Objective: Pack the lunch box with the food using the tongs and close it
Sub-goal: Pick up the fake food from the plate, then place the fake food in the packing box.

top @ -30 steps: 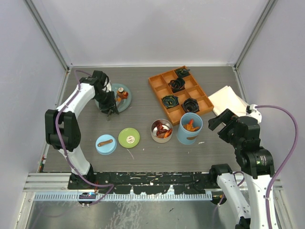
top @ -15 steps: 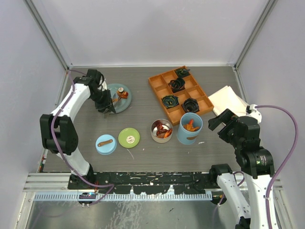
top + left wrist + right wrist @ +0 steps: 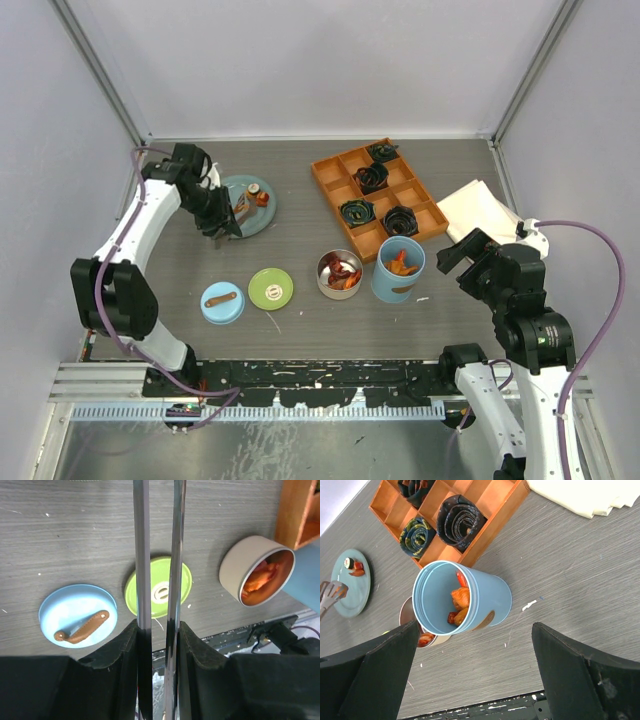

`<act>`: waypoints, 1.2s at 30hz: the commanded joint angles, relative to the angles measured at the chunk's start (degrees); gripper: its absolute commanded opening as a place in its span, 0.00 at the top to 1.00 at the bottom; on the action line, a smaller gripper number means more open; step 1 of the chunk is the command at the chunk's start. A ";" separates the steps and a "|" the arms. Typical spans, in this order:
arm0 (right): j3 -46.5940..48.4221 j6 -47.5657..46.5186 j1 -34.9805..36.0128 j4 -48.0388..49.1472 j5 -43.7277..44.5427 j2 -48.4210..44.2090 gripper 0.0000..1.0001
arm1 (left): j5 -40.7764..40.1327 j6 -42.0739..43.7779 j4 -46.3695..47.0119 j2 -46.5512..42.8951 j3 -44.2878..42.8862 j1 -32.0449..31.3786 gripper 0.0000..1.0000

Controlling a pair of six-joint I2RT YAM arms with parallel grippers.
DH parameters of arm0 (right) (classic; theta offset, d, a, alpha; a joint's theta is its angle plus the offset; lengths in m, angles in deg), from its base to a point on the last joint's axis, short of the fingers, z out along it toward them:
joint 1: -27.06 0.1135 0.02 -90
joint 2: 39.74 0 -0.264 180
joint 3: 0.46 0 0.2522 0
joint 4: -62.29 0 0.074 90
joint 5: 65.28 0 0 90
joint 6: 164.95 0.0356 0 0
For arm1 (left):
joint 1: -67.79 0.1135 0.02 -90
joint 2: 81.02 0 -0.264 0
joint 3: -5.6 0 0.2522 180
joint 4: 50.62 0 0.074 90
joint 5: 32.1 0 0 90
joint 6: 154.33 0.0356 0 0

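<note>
My left gripper (image 3: pixel 221 216) is shut on the grey tongs (image 3: pixel 142 555), whose two arms run up between my fingers (image 3: pixel 125 645). The tongs' tips (image 3: pixel 330 592) are over the middle of the teal plate (image 3: pixel 262 214), where a few food chunks (image 3: pixel 259 194) lie. The steel tin (image 3: pixel 339 273) and the light-blue cylinder (image 3: pixel 485 597) stand uncovered, each with orange and red food (image 3: pixel 460 600) inside. The green lid (image 3: pixel 271 288) and the blue lid (image 3: pixel 222 302) lie flat on the table. At the right, my right gripper (image 3: pixel 465 250) hangs open and holds nothing.
An orange compartment tray (image 3: pixel 378 197) of black coils stands behind the tin and cylinder. A folded cream cloth (image 3: pixel 482 208) lies at the right edge. White walls and metal posts close in the table on three sides.
My left arm has swung a little to the left and up, and the tongs have shifted slightly over the plate. The right arm has stayed still.
</note>
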 commanded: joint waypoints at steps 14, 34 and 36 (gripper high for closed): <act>-0.07 1.15 -0.19 2.32 -1.32 -1.53 0.00 | 7.41 -6.99 -0.68 -11.12 1.29 -17.32 0.76; -0.41 0.45 -0.19 2.04 -0.90 -1.98 0.00 | 5.05 -11.72 2.27 -6.64 1.46 -33.91 0.68; -0.50 0.45 -0.23 2.08 -0.80 -1.98 0.00 | 5.13 -11.68 2.27 -6.22 1.11 -34.42 0.66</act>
